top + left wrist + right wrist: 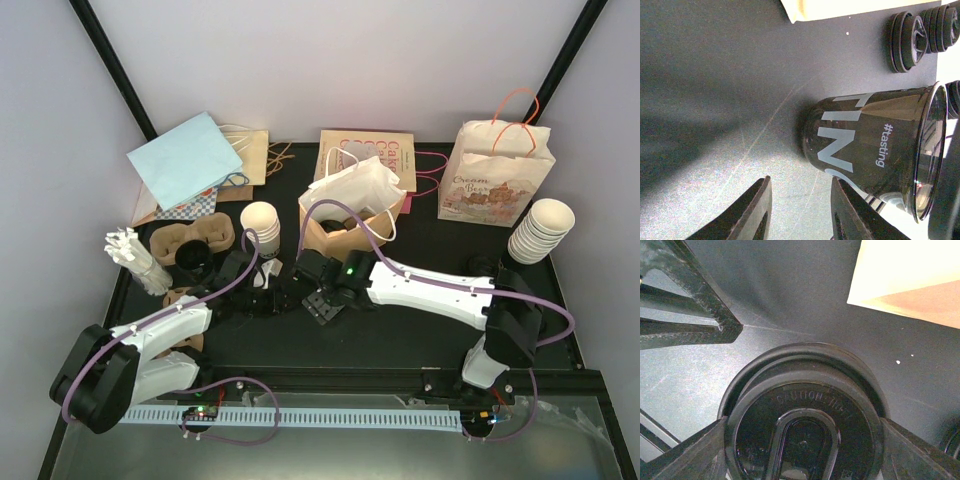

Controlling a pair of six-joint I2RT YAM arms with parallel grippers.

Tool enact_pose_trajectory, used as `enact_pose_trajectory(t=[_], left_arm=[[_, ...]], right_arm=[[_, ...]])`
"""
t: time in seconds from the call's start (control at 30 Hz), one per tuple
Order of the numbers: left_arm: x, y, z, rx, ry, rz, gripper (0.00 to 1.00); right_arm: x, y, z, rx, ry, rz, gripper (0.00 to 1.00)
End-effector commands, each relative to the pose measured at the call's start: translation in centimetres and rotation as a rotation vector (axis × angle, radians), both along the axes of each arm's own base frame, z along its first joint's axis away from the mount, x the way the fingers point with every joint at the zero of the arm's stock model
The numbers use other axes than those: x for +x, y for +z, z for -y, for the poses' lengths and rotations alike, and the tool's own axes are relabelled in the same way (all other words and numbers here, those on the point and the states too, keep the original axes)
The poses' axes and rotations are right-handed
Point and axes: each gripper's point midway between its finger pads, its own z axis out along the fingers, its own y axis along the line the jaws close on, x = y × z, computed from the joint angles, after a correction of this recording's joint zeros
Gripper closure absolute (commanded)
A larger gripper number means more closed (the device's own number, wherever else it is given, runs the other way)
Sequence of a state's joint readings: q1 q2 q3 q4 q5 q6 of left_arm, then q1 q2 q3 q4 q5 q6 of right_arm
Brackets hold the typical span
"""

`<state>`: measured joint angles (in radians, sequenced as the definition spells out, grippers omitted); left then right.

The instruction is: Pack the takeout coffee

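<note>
A round black plastic lid (pixel 805 405) marked "CAUTION HOT" fills the right wrist view. My right gripper (pixel 802 440) is shut on its two edges, and a second black ring shows just behind it. In the top view this gripper (pixel 322 303) is at the table's middle. A cream-white paper cup (pixel 260 224) stands behind my left gripper (pixel 253 285). My left gripper (pixel 801 182) is partly shut and empty. Its right finger (pixel 850 210) is against the side of a dark see-through cup (pixel 870 145) printed "#tasting". The cream cup is out of both wrist views.
A brown pulp carrier (pixel 190 240) and wrapped straws (pixel 135 258) lie at left. A kraft bag with white paper (pixel 350 215) stands centre back, with printed bags (pixel 495 175) and a blue bag (pixel 185 160) behind. A cup stack (pixel 540 230) is at right. Spare black lids (pixel 920 32) are nearby.
</note>
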<state>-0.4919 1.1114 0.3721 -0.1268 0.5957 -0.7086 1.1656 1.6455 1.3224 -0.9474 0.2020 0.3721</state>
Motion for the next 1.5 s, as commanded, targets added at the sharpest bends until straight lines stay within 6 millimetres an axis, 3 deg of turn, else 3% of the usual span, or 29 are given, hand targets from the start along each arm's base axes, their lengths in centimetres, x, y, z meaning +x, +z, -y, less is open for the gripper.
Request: enact_pose_trajectory(t=[0.0,1.47], left_arm=[[0.2,0.7,0.1,-0.011,-0.013,0.03,0.66],[1.2,2.1,2.4,-0.089,-0.061,0.019,0.65]], right_arm=[[0.1,2.0,0.2,0.05,-0.004,0.026,0.22],[0.4,-2.1,1.3,0.125,-0.038,-0.047,0.22]])
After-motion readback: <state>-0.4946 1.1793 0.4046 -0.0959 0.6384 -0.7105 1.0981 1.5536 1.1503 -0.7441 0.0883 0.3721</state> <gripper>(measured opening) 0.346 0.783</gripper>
